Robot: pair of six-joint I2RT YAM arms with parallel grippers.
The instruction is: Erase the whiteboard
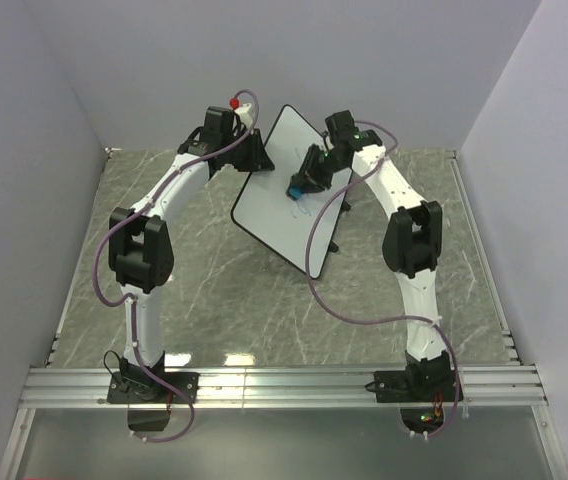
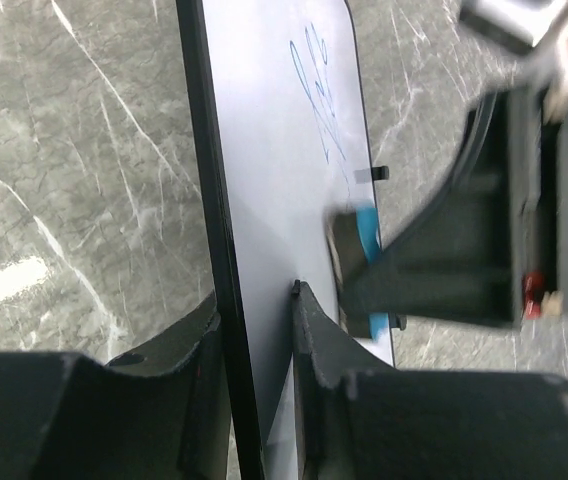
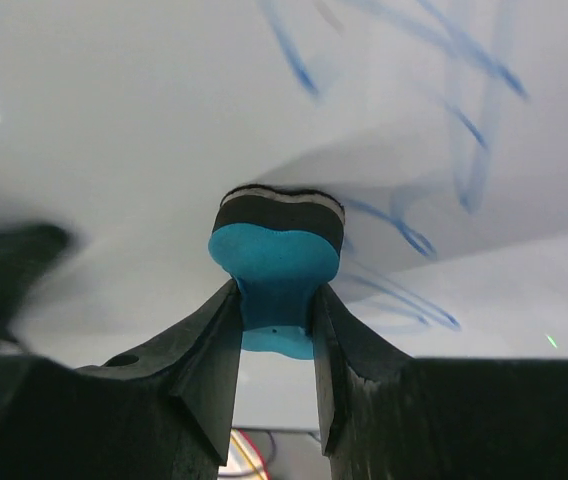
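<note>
The whiteboard (image 1: 279,190) is a white board with a thin black frame, held tilted up off the table. Blue scribbles (image 1: 302,205) mark its face. My left gripper (image 1: 254,155) is shut on its upper left edge; in the left wrist view the fingers (image 2: 309,330) clamp the frame and board (image 2: 274,150). My right gripper (image 1: 304,180) is shut on a small blue eraser (image 1: 293,190). In the right wrist view (image 3: 276,325) the eraser (image 3: 276,255) presses its dark felt side against the board (image 3: 144,110), beside blue strokes (image 3: 404,235).
The table (image 1: 204,290) is grey marble-patterned, with plain walls on three sides and an aluminium rail (image 1: 284,385) at the near edge. The board's small black feet (image 1: 334,245) hang at its right side. The right arm (image 2: 494,240) shows in the left wrist view.
</note>
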